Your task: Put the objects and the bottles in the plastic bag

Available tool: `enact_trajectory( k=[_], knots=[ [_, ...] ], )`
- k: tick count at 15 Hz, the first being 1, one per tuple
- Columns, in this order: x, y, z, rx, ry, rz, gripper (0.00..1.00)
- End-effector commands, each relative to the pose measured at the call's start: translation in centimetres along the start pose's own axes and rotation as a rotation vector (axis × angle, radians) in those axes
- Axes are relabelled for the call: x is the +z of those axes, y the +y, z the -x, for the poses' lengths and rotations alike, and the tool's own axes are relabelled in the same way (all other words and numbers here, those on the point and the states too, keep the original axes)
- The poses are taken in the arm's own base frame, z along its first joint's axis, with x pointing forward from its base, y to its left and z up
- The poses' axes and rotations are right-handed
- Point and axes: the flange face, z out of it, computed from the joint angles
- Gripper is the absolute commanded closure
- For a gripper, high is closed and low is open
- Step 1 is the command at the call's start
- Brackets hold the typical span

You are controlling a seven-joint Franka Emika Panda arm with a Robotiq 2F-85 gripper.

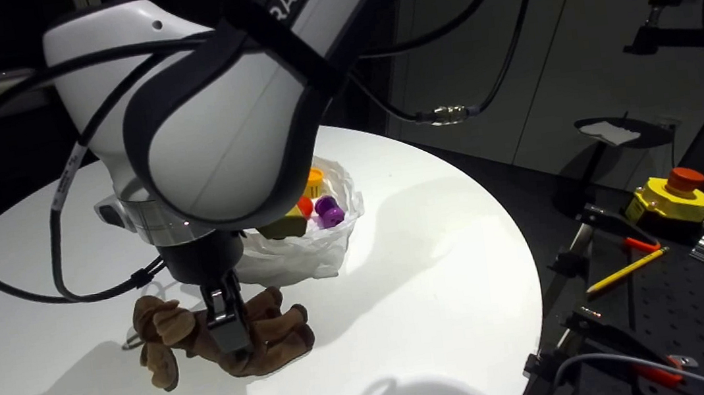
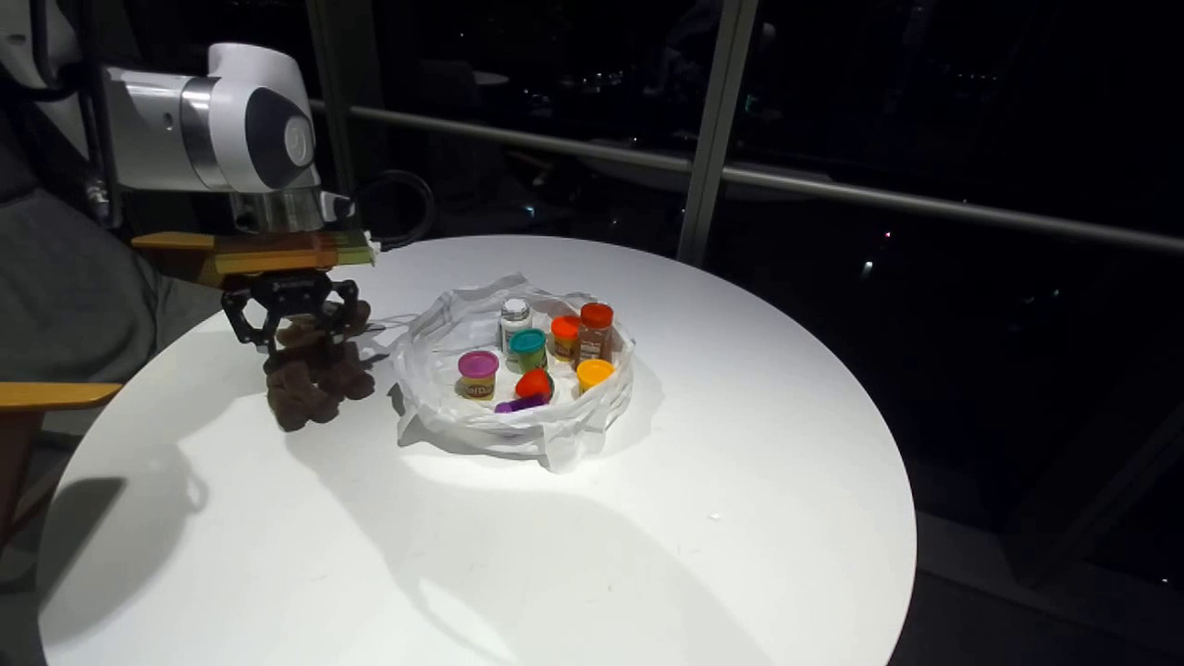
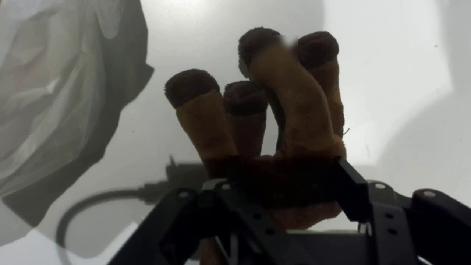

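Brown soft toy point(image 1: 267, 356) lies left in both exterior views, just under gripper point(image 3: 287, 182). Jaws look wide apart, belly between. Wrist view: legs point to top, so pinch should go across; plastic bag point(image 3: 48, 106) sits upper left.

White robot arm point(image 2: 185, 139) with dark trim, bent over above its black two-fingered hand point(image 2: 305, 344), which points down, close to upright, in both exterior views. Just above the hand is a silver wrist collar point(image 1: 173, 224); higher, a large rounded joint point(image 1: 220, 146) bulges out, and beyond that a lettered link point(image 1: 331, 11) slants up and away from the hand. In the wrist view, the side linkages point(image 3: 393, 221) bow outward and the fingers point(image 3: 355, 191) stand parted, one on each side of the hand's middle, one of them partly lost in shadow.
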Motion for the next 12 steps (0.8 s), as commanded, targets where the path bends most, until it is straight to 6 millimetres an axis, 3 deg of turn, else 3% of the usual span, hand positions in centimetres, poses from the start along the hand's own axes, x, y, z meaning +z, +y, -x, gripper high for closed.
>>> enact_trajectory(
  k=[1,3,6,7,9,12],
  knots=[
    [0.9,1.6,0.1,-0.024,-0.030,-0.026,0.69],
    [1.1,2.2,0.4,-0.017,-0.041,-0.031,0.81],
    [-0.2,2.8,0.5,0.010,-0.043,-0.013,0.87],
    [-1.5,2.9,0.5,0.024,-0.037,0.002,0.91],
    [-4.0,3.3,0.4,0.046,-0.017,0.033,0.89],
    [-9.2,3.8,1.2,0.101,0.043,0.091,0.90]
  ],
)
